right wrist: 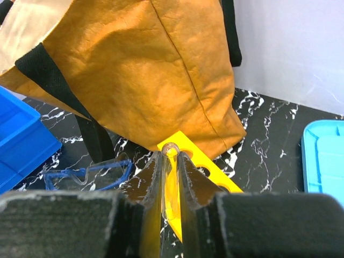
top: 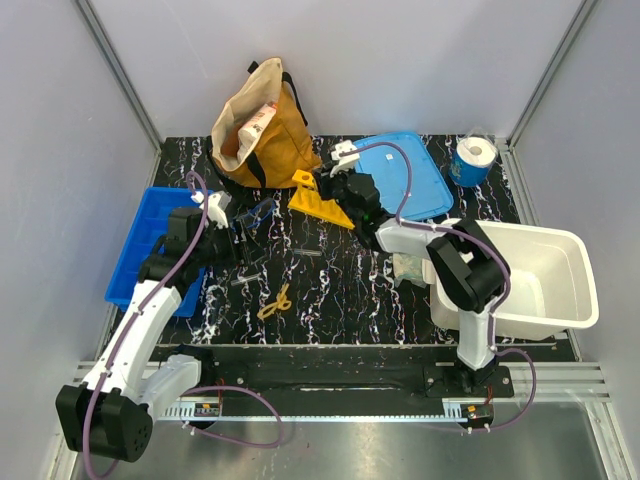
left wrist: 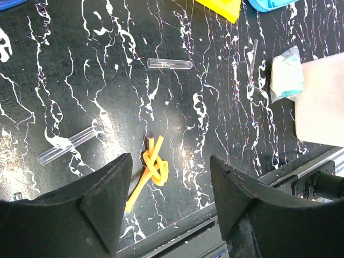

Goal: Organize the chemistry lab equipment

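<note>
1. Right wrist view: right gripper [right wrist: 171,177] clamped on a clear tube [right wrist: 171,153], its tip at the yellow rack [right wrist: 212,172]; goggles [right wrist: 88,174] beyond.
2. Left gripper [left wrist: 169,172] spread apart over the yellow loop [left wrist: 155,166]; loose tubes [left wrist: 170,64] lie farther on the table [left wrist: 215,107].
3. Judged step: racking the tube. Next: line up a hole, lower, release.

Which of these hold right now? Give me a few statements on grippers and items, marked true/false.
1. The right gripper is shut on a clear tube at the yellow rack. True.
2. The left gripper grips the yellow looped piece. False: it is open, the piece lies on the table.
3. Loose tubes lie on the table. True.
4. The goggles are inside the tan bag. False: they lie on the table beside it.
</note>
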`<state>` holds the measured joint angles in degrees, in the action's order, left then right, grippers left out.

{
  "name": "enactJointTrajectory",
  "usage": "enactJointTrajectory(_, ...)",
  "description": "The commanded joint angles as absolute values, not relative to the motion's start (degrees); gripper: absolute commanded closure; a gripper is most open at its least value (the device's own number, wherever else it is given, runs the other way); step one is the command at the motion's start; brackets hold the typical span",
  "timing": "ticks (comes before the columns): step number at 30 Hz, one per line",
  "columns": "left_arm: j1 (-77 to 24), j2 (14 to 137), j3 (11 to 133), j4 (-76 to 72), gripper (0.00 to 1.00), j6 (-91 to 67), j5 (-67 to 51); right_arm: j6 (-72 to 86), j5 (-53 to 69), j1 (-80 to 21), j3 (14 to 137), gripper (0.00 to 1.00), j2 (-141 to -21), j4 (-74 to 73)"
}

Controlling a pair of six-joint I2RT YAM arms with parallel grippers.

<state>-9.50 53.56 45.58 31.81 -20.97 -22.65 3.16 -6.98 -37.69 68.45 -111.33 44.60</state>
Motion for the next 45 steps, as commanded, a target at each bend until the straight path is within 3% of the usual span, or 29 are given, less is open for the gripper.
enactJointTrajectory(1,-9.76,52.21,45.53,28.83,0.36,-21.01,-22.85,0.79,-4.39,-37.18,72.51,0.82,-114.52,50.8)
enactJointTrajectory(45,-9.93,53.08,45.53,28.65,0.36,-21.18,-23.2,-0.35,-0.61,-34.89,69.08,0.8,-119.18,54.84)
